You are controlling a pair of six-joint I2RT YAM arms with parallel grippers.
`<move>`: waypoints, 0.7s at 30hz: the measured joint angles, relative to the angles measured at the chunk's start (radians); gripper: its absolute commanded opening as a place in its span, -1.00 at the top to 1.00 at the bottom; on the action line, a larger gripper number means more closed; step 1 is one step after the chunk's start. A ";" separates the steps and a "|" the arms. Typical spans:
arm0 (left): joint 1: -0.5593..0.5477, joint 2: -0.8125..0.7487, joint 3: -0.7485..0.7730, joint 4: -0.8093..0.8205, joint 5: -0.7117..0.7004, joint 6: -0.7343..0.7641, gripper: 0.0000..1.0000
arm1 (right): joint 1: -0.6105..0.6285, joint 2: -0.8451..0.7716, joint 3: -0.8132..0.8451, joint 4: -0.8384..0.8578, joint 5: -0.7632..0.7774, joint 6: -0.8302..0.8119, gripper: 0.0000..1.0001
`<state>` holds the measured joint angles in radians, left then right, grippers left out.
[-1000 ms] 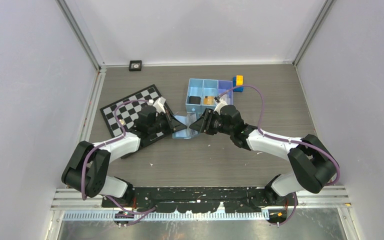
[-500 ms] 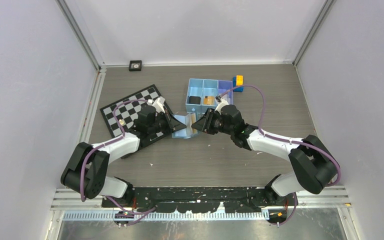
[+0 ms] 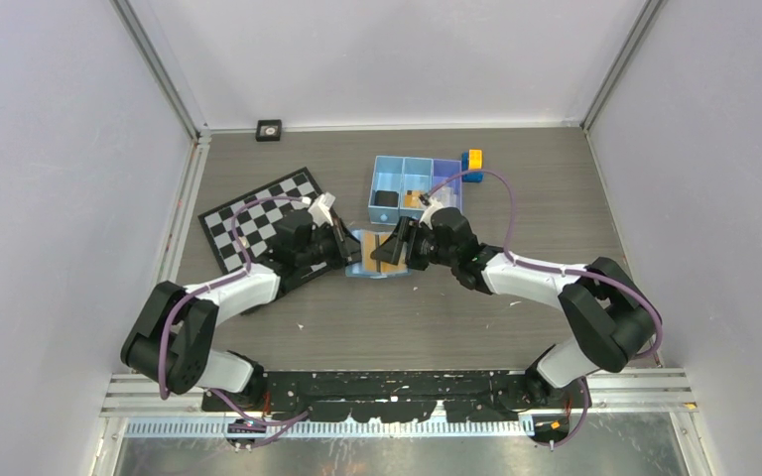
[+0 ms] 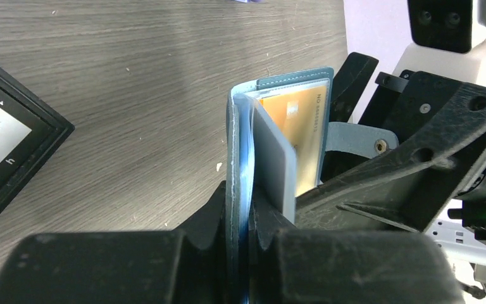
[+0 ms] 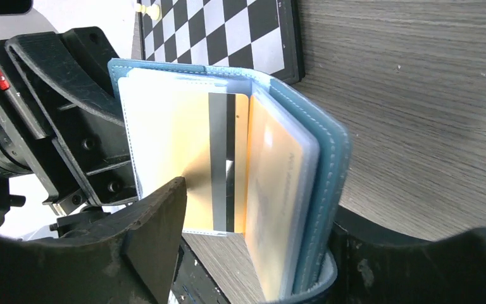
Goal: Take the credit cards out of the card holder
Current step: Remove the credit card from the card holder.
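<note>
My left gripper (image 4: 239,206) clamps the holder (image 4: 235,139) open. My right gripper (image 5: 259,218) stands spread around the cards (image 5: 272,190); next I must pinch one card's edge and slide it out.

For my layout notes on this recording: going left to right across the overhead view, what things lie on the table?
Chessboard → tray → yellow-and-blue block. The card holder is left out because it is held in the air.
</note>
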<state>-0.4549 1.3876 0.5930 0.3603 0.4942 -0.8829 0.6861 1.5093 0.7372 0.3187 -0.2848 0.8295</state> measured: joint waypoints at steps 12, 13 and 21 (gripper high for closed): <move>-0.002 0.054 0.000 0.046 0.035 -0.033 1.00 | 0.006 0.000 0.002 -0.006 0.002 -0.012 0.24; 0.001 0.057 0.000 0.051 0.040 -0.039 1.00 | 0.006 -0.002 0.002 -0.008 0.005 -0.013 0.28; 0.030 0.058 -0.001 0.128 0.084 -0.089 0.98 | 0.006 -0.074 -0.011 -0.034 0.087 -0.016 0.84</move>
<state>-0.4252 1.4452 0.5922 0.4881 0.5777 -0.9718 0.6926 1.4357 0.7261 0.2852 -0.1978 0.8139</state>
